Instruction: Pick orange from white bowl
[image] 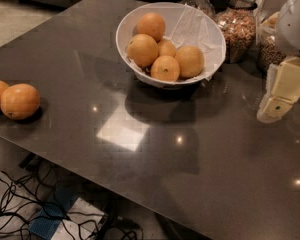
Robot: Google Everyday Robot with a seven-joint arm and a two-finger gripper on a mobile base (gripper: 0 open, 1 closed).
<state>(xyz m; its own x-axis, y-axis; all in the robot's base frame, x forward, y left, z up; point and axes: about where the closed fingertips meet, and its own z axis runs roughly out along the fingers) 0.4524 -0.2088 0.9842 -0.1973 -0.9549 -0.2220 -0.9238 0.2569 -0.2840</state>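
Note:
The white bowl (216, 43) stands at the back middle of the dark table, lined with crumpled white paper and holding several oranges. The orange (190, 60), pale yellow-orange with no stem dot, lies at the bowl's right front. A deeper orange one (165, 68) with a dark stem dot lies just left of it. My gripper (273, 110), cream coloured, hangs to the right of the bowl. It is high over the table, apart from the bowl, and nothing shows in it.
Two loose oranges (20, 101) lie at the table's left edge. Glass jars of nuts (237, 28) stand behind and right of the bowl, close to my arm. The table's front edge runs diagonally, with cables (20, 204) on the floor below it.

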